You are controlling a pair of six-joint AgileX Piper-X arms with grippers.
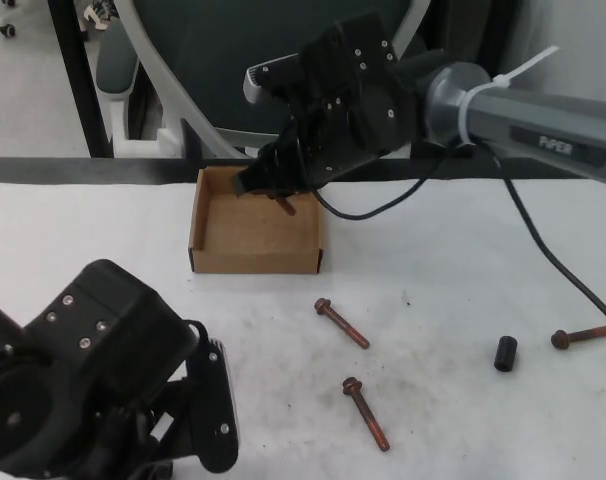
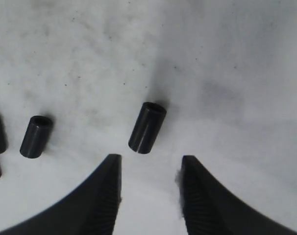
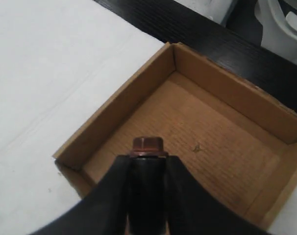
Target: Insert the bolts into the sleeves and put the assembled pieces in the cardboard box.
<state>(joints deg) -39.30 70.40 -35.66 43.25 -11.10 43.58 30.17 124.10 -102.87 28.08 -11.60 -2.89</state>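
Observation:
My right gripper [image 3: 147,159] is shut on an assembled piece [image 3: 147,145], a black sleeve with a copper bolt head sticking out. It hangs over the open cardboard box [image 3: 227,85]. In the high view that gripper [image 1: 281,196] holds the piece [image 1: 286,207] above the box [image 1: 253,262] at the back of the bench. My left gripper [image 2: 151,164] is open, low over the white bench. A loose black sleeve [image 2: 147,127] lies just beyond its fingertips, untouched. A second sleeve [image 2: 36,136] lies farther to the side.
Two copper bolts [image 1: 341,323] [image 1: 366,412] lie in the middle of the bench. A third bolt [image 1: 583,335] and a black sleeve [image 1: 505,353] lie at the right. The left arm [image 1: 93,380] stands at the near left corner. A black bar [image 1: 103,170] edges the bench's far side.

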